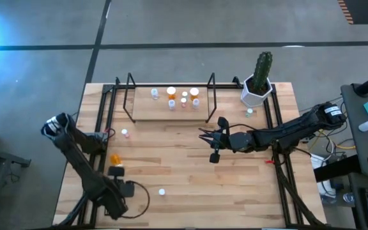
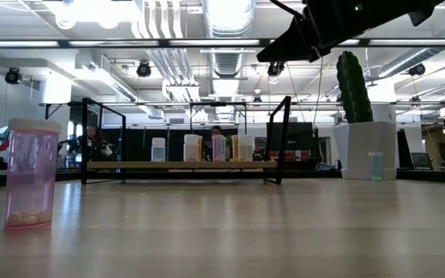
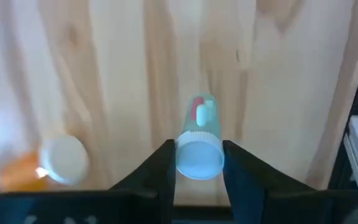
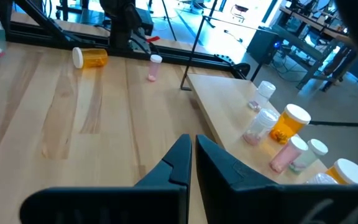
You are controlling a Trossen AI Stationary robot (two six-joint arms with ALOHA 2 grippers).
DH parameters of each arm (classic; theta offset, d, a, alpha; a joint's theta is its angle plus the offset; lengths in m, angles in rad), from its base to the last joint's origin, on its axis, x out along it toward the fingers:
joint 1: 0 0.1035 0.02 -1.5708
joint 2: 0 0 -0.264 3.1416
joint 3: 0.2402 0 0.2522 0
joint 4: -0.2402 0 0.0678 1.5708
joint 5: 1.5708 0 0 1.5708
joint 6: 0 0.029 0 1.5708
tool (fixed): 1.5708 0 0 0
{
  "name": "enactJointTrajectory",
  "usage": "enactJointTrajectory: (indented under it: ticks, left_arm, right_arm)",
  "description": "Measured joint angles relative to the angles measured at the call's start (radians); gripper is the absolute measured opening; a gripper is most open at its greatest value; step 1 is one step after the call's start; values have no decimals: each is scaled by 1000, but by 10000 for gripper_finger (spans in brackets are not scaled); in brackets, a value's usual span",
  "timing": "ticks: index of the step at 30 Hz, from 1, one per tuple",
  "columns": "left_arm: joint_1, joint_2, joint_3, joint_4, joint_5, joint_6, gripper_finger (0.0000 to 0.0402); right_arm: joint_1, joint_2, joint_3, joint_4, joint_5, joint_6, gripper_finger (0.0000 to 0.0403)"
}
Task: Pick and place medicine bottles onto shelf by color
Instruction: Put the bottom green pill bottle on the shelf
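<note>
My left gripper (image 1: 115,171) is near the table's left front, shut on a greenish medicine bottle (image 3: 201,124) with a pale cap and red and white pills inside. An orange bottle (image 1: 115,158) lies on its side just beyond it. My right gripper (image 1: 204,134) is shut and empty above the table, by the shelf's near right corner. The shelf (image 1: 147,114), a light-wood board in black wire, holds several upright bottles, orange (image 1: 171,92), clear (image 1: 154,93) and pinkish (image 1: 184,100). A pink bottle (image 1: 125,133) stands left of the shelf. My left gripper pinches the greenish bottle by the sides of its cap (image 3: 199,163), one finger (image 3: 164,163) on each side. The fingers come from above, pointing down. The bottle's body points away below the cap; I cannot tell whether its base touches the table.
A white hexagonal pot with a green cactus (image 1: 259,82) stands at the far right, with a small greenish bottle (image 1: 250,112) beside it. A pink bottle (image 2: 29,174) stands near the front edge. Black frame rails (image 1: 280,160) run along both table sides.
</note>
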Motion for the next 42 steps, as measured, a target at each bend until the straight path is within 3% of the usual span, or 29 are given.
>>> enactJointTrajectory:
  ticks: [5, 11, 17, 21, 29, 42]
  left_arm:
    - [185, -77, 22, -88, -41, 208, 96]
    - [544, -127, 63, -179, -50, 559, 92]
    - [917, -97, 149, -177, -55, 850, 92]
    - [1083, -24, 215, -153, -59, 982, 91]
    - [1275, 156, 366, -137, -89, 1143, 91]
    - [1459, 349, 500, -159, -163, 1279, 91]
  right_arm:
    - [0, 0, 0, 0, 0, 0, 12]
    - [0, 0, 0, 0, 0, -3, 12]
    - [0, 0, 0, 0, 0, -12, 12]
    - [0, 0, 0, -3, 0, -16, 12]
    - [0, 0, 0, -3, 0, -18, 12]
    - [0, 0, 0, -2, 0, -18, 12]
